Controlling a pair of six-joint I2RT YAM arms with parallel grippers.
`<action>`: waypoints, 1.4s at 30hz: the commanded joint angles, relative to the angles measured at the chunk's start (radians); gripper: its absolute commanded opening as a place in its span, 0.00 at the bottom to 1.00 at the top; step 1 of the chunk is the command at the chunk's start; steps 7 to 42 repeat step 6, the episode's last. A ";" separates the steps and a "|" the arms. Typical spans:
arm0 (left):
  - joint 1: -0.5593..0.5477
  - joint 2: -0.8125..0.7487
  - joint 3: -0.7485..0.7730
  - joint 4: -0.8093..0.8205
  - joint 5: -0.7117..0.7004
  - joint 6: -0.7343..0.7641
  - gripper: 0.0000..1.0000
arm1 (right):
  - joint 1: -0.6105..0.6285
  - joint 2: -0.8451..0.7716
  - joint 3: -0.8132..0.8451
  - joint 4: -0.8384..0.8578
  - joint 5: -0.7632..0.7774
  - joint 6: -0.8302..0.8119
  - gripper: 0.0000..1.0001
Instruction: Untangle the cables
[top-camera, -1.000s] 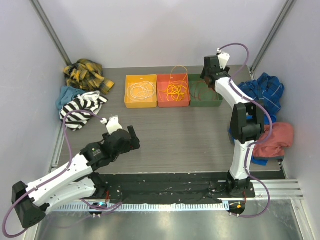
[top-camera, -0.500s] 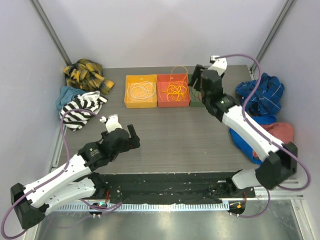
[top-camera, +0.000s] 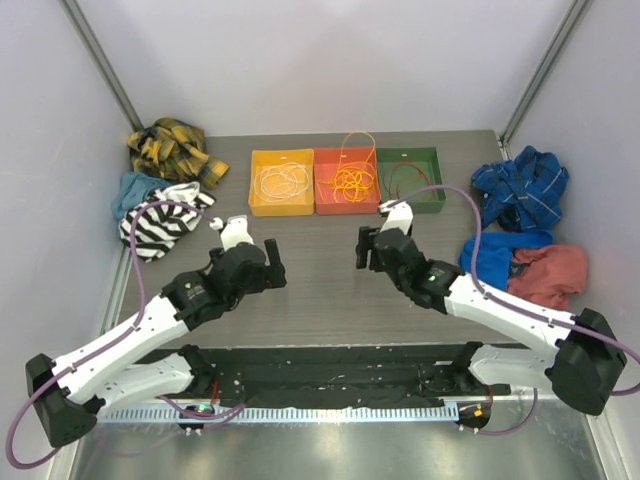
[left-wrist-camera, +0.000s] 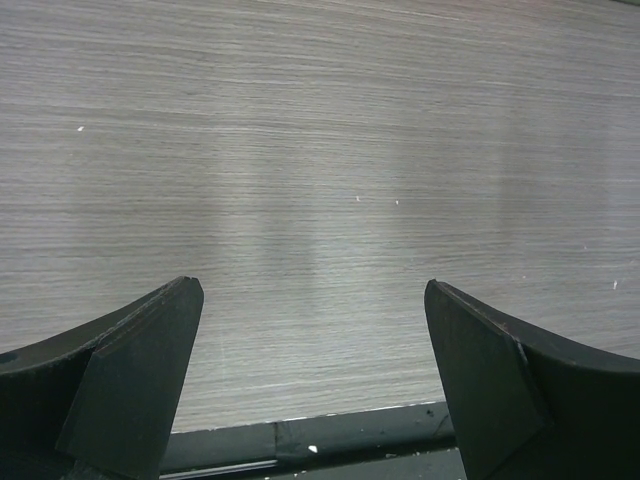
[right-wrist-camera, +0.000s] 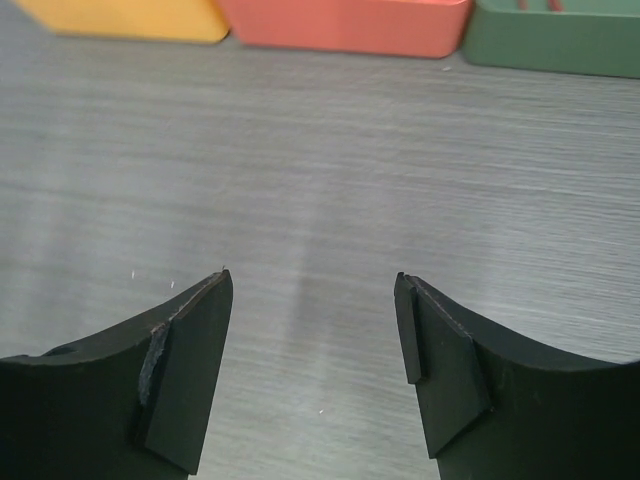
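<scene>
The left pincer (top-camera: 272, 265) hangs low over the grey wood-grain counter (top-camera: 320, 290), its two black fingers spread wide with nothing between them. Its wrist view shows only bare counter ahead of the left pincer (left-wrist-camera: 312, 290).

The right pincer (top-camera: 363, 250) is also spread and empty. From its wrist, the right pincer (right-wrist-camera: 312, 280) faces a row of three shallow trays beyond a stretch of bare counter. The red plastic tray (right-wrist-camera: 345, 25) is straight ahead of the tips, the yellow plastic tray (right-wrist-camera: 130, 20) is ahead to their left and the green plastic tray (right-wrist-camera: 555, 40) is ahead to their right.

From above, each cable lies in its own tray, apart from both pincers:
- The thin white cable (top-camera: 283, 180) is coiled in the yellow plastic tray (top-camera: 253, 205), the tray closest to the left pincer.
- The thin orange cable (top-camera: 350, 180) is looped in the red plastic tray (top-camera: 345, 208), with one loop arching over the far wall.
- The thin red cable (top-camera: 403, 178) is in the green plastic tray (top-camera: 436, 205).
</scene>
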 joint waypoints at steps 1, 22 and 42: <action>0.001 0.007 0.030 0.054 0.017 0.011 1.00 | 0.083 0.052 0.033 0.037 0.150 -0.021 0.76; 0.001 0.039 0.067 0.004 -0.001 0.018 1.00 | 0.084 0.082 0.087 0.053 0.165 -0.053 0.79; 0.001 0.039 0.067 0.004 -0.001 0.018 1.00 | 0.084 0.082 0.087 0.053 0.165 -0.053 0.79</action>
